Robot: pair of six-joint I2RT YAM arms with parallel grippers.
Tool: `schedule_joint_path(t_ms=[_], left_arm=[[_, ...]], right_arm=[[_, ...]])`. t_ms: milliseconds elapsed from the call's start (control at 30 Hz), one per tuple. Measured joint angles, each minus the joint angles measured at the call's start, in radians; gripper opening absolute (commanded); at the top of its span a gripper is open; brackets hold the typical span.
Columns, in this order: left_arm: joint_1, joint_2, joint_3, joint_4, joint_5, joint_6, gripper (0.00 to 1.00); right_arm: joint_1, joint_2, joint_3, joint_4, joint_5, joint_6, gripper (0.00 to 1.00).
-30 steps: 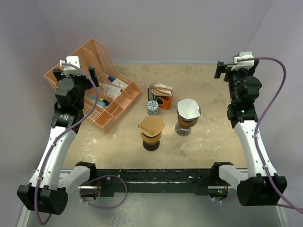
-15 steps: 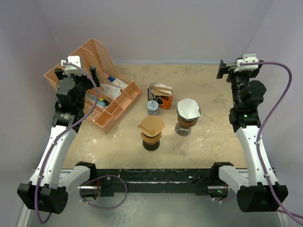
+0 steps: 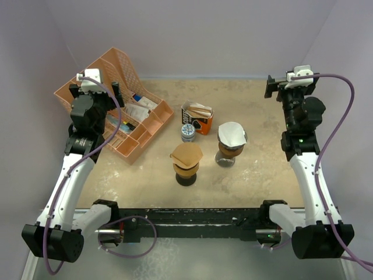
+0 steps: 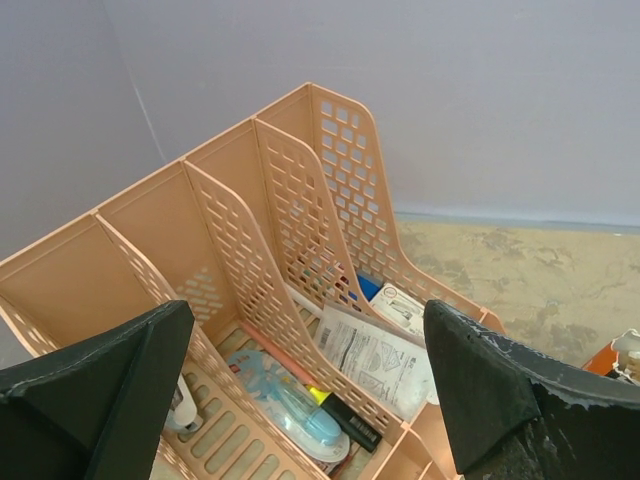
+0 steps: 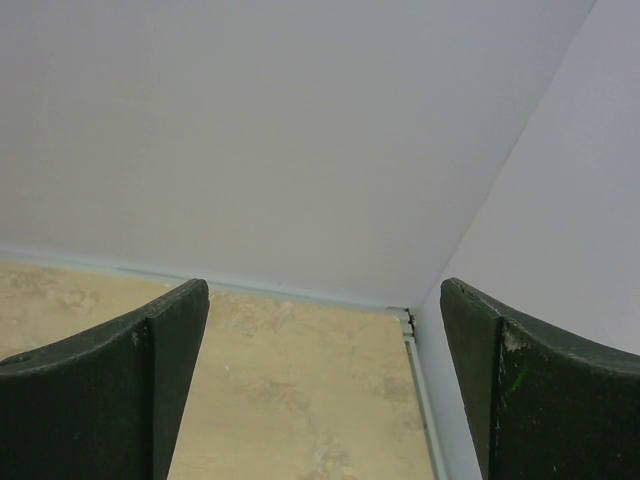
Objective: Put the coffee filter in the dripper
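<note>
Top external: the brown coffee filter point(image 3: 186, 154) on the near dripper point(image 3: 187, 171) looks like light, floppy paper, best pinched at its rim; left fingers point(image 4: 90, 390) and right fingers point(image 5: 90, 390) gape empty.

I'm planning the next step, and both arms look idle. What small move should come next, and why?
Probably swing the right gripper in over the white filter. That filter sits on top of the right-hand dripper, and from above I cannot tell whether it is fully seated. Both grippers are open and empty, with the left gripper off by the basket.
</note>
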Motion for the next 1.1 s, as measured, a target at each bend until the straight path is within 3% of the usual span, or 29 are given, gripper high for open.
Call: schedule_joint_path(t_ms=[1100], left_arm=[[0.002,-0.048,-0.031,-0.016,-0.027,-0.030,0.99]], right_arm=[[-0.007,-0.040,-0.034,0.004,-0.016,-0.007,1.00]])
